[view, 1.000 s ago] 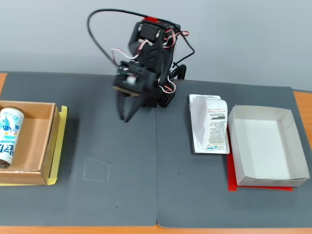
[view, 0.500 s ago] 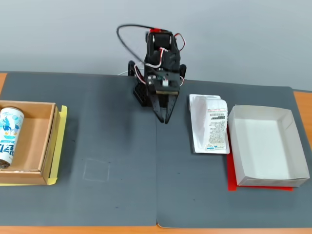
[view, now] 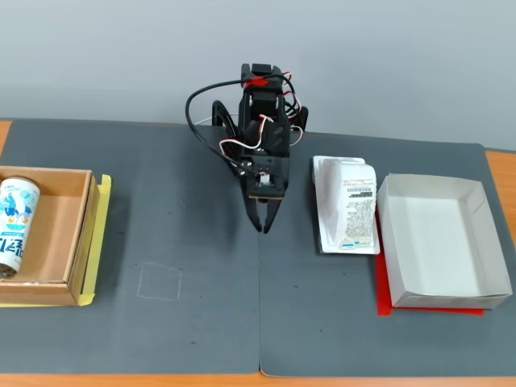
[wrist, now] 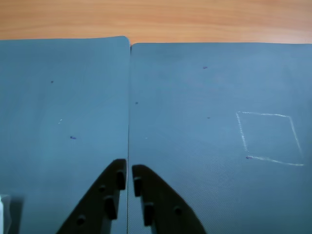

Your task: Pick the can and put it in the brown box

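Note:
In the fixed view the can [view: 14,225], white with light blue graphics, lies on its side inside the brown box [view: 71,234] at the far left of the table. My gripper [view: 262,226] hangs over the middle of the dark mat, well to the right of the box, shut and empty. In the wrist view the gripper [wrist: 128,171] points at bare blue-grey mat, its black fingers nearly touching with nothing between them. The can and the box are out of the wrist view.
In the fixed view a flat white plastic packet [view: 347,203] with a printed label lies right of the arm. A white paper tray [view: 440,242] stands on a red sheet at the far right. A chalk square [view: 159,281] marks the mat and also shows in the wrist view [wrist: 269,138]. A yellow sheet [view: 100,238] lies under the box.

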You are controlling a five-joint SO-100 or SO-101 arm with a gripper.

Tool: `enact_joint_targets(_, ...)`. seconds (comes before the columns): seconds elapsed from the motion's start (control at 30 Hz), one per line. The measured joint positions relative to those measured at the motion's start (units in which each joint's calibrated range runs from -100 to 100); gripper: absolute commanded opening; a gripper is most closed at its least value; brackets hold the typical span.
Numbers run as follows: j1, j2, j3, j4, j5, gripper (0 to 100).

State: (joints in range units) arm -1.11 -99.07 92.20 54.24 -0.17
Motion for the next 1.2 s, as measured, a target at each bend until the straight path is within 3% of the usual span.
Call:
enact_joint_targets(0.23, 1.8, -0.1, 6.8, -4.1, 0.0, 2)
enact_joint_targets(0.5, -0.1, -0.1, 6.7, 2.6, 0.0, 1)
enact_joint_targets(0.77, -0.1, -0.2, 3.6, 18.8, 0.0, 1)
enact_joint_targets(1.2, -0.9, -0.2, 3.3, 20.2, 0.0, 1)
